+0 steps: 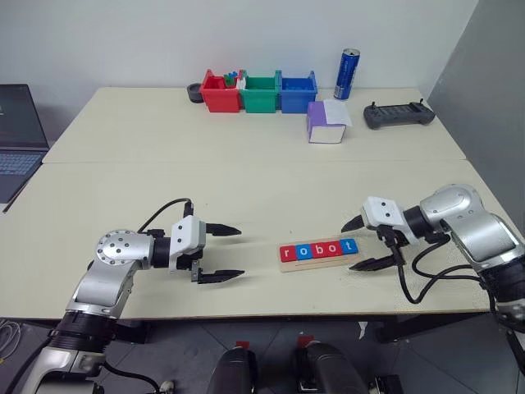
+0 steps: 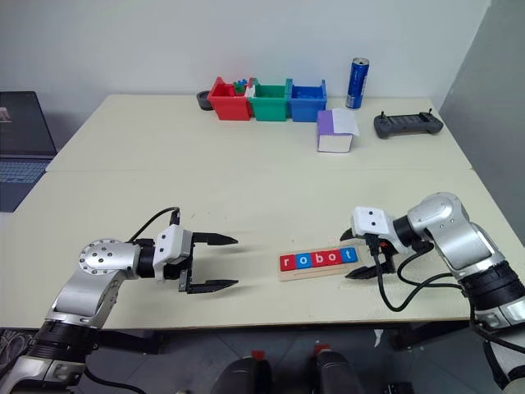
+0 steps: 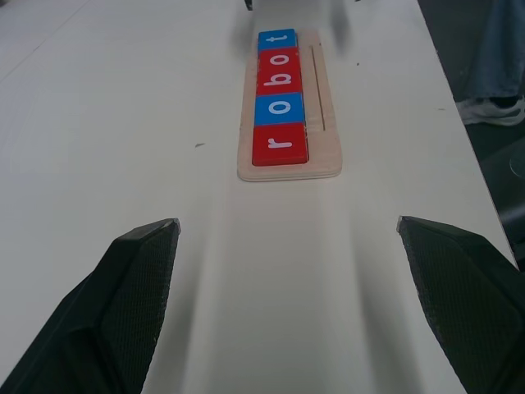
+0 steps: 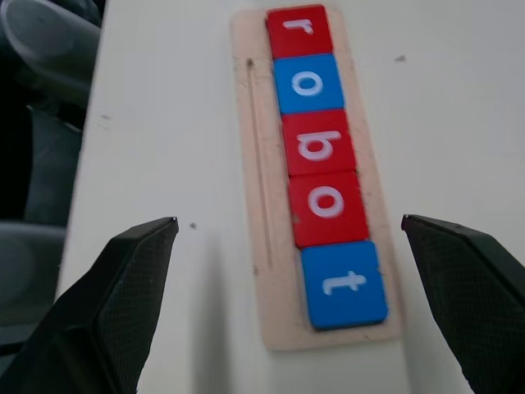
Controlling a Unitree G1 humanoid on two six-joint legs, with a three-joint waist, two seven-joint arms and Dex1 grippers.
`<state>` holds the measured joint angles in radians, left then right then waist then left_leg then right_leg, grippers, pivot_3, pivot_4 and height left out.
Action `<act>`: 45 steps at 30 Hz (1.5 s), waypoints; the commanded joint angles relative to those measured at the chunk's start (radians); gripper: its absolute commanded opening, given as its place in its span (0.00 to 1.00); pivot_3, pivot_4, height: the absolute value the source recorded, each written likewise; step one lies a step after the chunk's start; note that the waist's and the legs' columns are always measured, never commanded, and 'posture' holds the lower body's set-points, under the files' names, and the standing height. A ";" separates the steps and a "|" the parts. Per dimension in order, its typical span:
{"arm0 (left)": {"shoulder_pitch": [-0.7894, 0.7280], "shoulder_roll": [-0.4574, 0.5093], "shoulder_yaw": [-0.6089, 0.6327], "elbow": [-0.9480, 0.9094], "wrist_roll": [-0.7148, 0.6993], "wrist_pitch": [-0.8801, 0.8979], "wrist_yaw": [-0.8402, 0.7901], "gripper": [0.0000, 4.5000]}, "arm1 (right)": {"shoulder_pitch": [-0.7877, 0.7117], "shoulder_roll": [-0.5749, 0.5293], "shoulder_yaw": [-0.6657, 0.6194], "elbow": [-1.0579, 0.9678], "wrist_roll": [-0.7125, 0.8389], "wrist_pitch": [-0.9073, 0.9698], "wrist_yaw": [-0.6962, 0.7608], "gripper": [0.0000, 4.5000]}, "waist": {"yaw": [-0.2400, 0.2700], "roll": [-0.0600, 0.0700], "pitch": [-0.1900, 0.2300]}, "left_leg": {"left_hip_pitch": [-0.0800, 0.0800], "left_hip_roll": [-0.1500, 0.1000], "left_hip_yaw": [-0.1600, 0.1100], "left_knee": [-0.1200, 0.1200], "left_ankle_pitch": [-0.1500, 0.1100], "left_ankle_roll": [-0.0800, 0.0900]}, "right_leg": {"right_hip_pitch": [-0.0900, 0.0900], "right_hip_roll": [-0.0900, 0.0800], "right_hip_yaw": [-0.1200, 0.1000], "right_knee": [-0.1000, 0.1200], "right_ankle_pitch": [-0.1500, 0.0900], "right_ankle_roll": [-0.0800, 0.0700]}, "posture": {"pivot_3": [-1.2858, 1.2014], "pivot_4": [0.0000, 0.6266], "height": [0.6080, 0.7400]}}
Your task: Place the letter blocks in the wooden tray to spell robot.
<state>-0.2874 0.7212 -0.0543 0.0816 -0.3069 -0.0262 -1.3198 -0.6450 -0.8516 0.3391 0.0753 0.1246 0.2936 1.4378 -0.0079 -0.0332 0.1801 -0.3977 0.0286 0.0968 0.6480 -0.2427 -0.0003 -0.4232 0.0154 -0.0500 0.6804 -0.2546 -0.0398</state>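
The wooden tray (image 1: 321, 264) lies near the table's front edge, right of centre. Several letter blocks sit in it in one row reading "robot": a red r (image 4: 299, 30), a blue o (image 4: 308, 83), a red b (image 4: 318, 144), a red o (image 4: 327, 205) and a blue t (image 4: 344, 283). My right gripper (image 1: 349, 247) is open at the tray's right end, one finger on each side of the t block and clear of it. My left gripper (image 1: 242, 252) is open and empty, a short way left of the tray, pointing at it.
Red (image 1: 220, 93), green (image 1: 260, 93) and blue (image 1: 297, 93) bins stand at the table's back, with a blue can (image 1: 349, 74) beside them. A purple and white box (image 1: 326, 123) and a grey controller (image 1: 398, 116) sit back right. A laptop (image 1: 16, 135) is at the far left.
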 commanded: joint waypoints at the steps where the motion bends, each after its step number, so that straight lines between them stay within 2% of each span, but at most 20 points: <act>1: -0.010 0.012 0.010 -0.014 -0.002 -0.011 -0.002 1.00 | -0.023 0.009 0.011 0.043 -0.033 -0.073 0.022 0.99 | 0.001 0.000 0.000 | 0.000 0.000 0.000 0.000 0.000 0.000 | 0.000 0.000 0.000 0.000 0.000 0.000 | 0.52 0.24 1.00; 10: -0.008 0.018 0.015 -0.015 -0.003 -0.011 -0.002 1.00 | -0.063 0.081 0.013 0.203 -0.085 -0.214 0.011 0.99 | 0.001 0.000 0.000 | 0.000 0.000 0.000 0.000 0.000 0.000 | 0.000 0.000 0.000 0.000 0.000 0.000 | 0.52 0.24 1.00; 18: 0.006 0.027 0.021 -0.030 -0.008 -0.005 0.005 1.00 | -0.066 0.087 0.030 0.294 -0.122 -0.303 0.039 0.99 | 0.002 0.000 0.000 | 0.000 0.000 0.000 0.000 0.000 0.000 | 0.000 0.000 0.000 0.000 0.000 0.000 | 0.52 0.24 1.00; 30: 0.005 0.032 0.020 -0.031 -0.008 -0.006 0.007 1.00 | -0.080 0.127 0.035 0.400 -0.157 -0.335 0.038 0.99 | 0.001 0.000 0.000 | 0.001 0.000 0.000 0.000 0.000 0.000 | 0.001 0.000 0.000 0.000 0.000 0.000 | 0.52 0.24 1.00; 35: 0.007 0.032 0.021 -0.033 -0.008 -0.006 0.008 1.00 | -0.075 0.125 0.027 0.393 -0.156 -0.318 0.034 0.75 | 0.001 0.000 0.000 | 0.001 0.000 0.000 0.000 0.000 0.000 | 0.001 0.000 0.000 0.000 0.000 0.000 | 0.52 0.24 1.00; 45: 0.012 0.029 0.019 -0.034 -0.009 -0.008 0.009 1.00 | -0.005 0.104 0.001 0.176 -0.137 -0.094 -0.021 0.75 | 0.001 0.000 0.000 | 0.001 0.000 0.000 0.000 0.000 0.000 | 0.001 0.000 0.000 0.001 0.000 0.000 | 0.52 0.24 1.00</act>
<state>-0.2786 0.7408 -0.0539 0.0782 -0.3073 -0.0266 -1.3168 -0.6636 -0.7363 0.3568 0.3154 -0.0181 0.1595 1.4279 -0.0072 -0.0332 0.1801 -0.3965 0.0290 0.0971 0.6482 -0.2426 -0.0005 -0.4221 0.0153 -0.0499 0.6810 -0.2546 -0.0400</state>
